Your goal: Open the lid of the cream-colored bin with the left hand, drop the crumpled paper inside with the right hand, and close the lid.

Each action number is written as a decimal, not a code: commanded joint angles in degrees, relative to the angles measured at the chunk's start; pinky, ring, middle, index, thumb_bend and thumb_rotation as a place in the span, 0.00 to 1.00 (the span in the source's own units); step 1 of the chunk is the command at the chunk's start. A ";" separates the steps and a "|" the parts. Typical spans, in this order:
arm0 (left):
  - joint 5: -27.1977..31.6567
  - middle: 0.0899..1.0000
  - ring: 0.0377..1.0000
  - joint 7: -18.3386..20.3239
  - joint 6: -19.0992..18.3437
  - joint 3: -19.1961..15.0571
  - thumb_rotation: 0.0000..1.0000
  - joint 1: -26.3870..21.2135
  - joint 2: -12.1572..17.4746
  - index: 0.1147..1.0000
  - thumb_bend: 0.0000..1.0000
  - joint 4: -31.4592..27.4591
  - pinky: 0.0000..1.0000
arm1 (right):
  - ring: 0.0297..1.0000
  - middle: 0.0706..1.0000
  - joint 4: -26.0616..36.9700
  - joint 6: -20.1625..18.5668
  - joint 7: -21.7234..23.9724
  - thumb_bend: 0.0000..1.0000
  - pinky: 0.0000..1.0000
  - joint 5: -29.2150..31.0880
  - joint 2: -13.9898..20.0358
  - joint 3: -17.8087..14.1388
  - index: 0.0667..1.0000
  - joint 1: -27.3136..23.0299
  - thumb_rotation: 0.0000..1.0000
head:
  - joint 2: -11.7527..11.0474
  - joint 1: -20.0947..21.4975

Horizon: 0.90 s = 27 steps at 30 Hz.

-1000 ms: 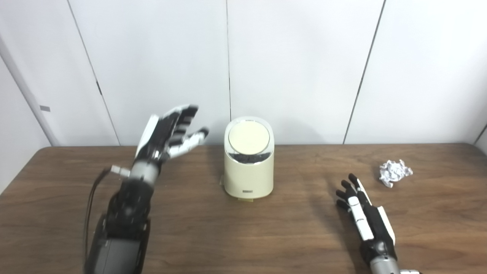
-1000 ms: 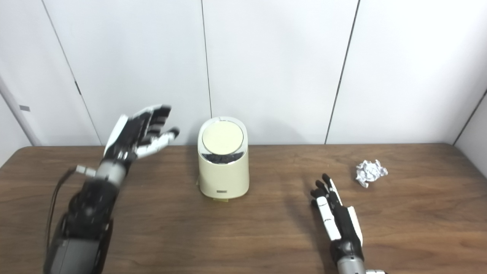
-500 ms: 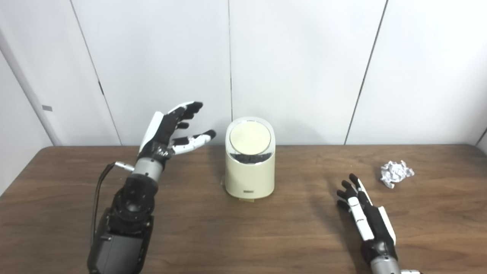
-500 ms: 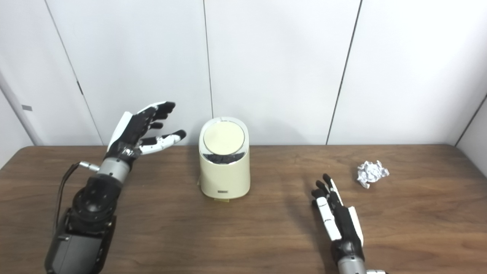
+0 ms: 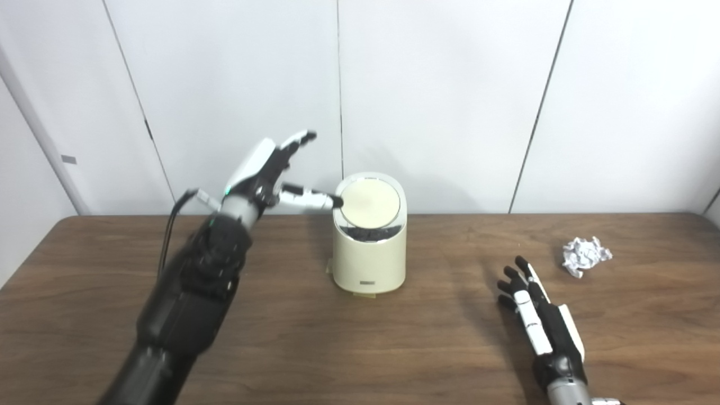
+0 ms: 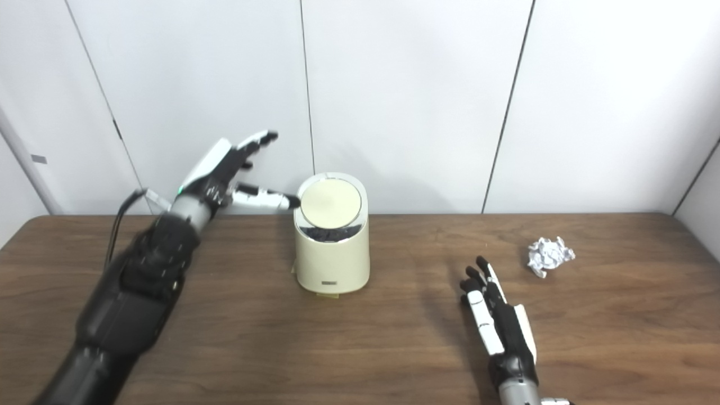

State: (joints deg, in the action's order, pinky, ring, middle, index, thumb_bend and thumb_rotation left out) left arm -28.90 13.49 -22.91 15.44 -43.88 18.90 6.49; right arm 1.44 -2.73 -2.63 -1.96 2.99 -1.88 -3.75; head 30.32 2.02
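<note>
The cream-colored bin [image 5: 368,253] stands upright at the middle of the brown table, its round lid [image 5: 369,202] shut. My left hand [image 5: 269,174] is open and raised just left of the bin, fingers spread, thumb tip at the lid's left edge. The crumpled white paper [image 5: 584,254] lies on the table at the right. My right hand [image 5: 535,315] is open and held above the table, empty, a little in front and left of the paper. The same scene shows in the right eye view: bin [image 6: 332,253], paper [image 6: 549,254].
The table [image 5: 394,349] runs the width of the view, its far edge against a white panelled wall [image 5: 450,101]. A black cable [image 5: 171,225] hangs from my left wrist.
My left hand has moved to the right, from well left of the bin to its lid, the thumb now reaching the lid's left edge. The right hand, bin and paper have not moved.
</note>
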 commanded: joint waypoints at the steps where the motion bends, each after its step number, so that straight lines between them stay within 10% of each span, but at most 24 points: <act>1: -2.57 1.00 1.00 0.33 0.78 1.42 0.29 -4.05 0.70 1.00 1.00 1.17 0.87 | 0.87 0.91 0.03 -0.30 0.72 0.43 0.83 0.16 -0.04 0.38 0.95 -0.64 0.86 | 0.12 0.06; 27: -15.73 0.94 0.94 -2.70 9.67 12.40 0.28 -11.84 -2.13 0.96 0.96 14.84 0.87 | 0.88 0.92 1.78 -2.21 0.43 0.43 0.84 -1.55 -0.48 1.50 0.96 -0.31 0.88 | 1.19 0.76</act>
State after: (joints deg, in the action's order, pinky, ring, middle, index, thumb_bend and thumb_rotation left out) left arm -43.28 11.30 -14.15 27.54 -52.68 17.23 21.88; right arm 2.38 -4.36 -2.94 -3.26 2.85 -1.33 -3.54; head 31.46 2.72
